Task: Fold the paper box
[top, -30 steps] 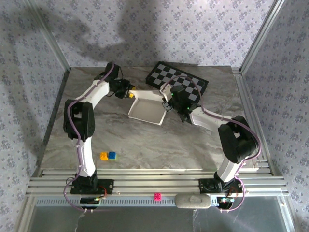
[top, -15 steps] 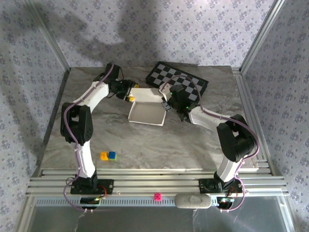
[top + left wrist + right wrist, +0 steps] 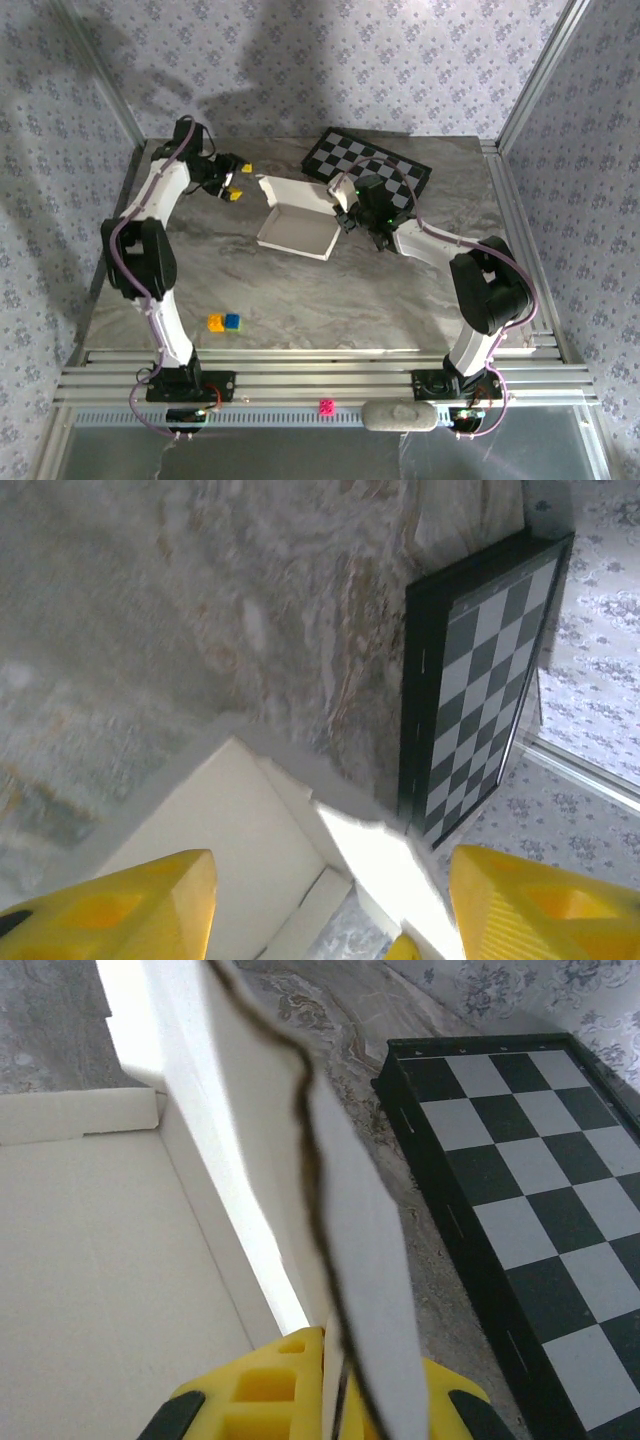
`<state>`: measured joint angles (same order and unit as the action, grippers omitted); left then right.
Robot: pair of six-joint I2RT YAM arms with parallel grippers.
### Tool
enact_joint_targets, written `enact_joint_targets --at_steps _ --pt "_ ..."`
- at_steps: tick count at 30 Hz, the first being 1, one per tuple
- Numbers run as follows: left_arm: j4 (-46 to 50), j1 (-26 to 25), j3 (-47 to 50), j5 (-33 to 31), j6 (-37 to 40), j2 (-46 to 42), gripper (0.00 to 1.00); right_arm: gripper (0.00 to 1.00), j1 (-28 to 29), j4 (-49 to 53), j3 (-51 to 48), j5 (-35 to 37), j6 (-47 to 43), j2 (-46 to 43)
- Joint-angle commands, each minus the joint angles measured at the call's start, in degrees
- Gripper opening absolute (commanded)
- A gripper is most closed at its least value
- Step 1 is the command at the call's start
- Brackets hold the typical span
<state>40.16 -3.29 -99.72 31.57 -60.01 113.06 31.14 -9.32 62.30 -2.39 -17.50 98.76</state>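
Nearest the arm bases, a yellow block (image 3: 216,322) and a blue block (image 3: 233,321) lie well apart from the work. Mid-table sits the paper box (image 3: 295,232), a shallow white tray whose longer sides seem to run roughly left to right. The right gripper (image 3: 345,215) is clamped on the right end of the upright flap along the box's far edge, thin card pinched between its yellow fingers (image 3: 260,1390). Farther left, the left gripper (image 3: 233,180) hangs with jaws parted and empty; the box's far-left corner lies just to its right, so this arm looks better placed for that side. The chessboard (image 3: 372,170) lies beyond, far right
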Motion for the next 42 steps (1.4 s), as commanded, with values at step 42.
enact_joint_targets --at_steps 42 --pt "-18.94 -11.72 11.36 3.57 -24.70 -3.10 0.36 0.00 1.28 0.03 3.22 6.51 2.29 3.55"
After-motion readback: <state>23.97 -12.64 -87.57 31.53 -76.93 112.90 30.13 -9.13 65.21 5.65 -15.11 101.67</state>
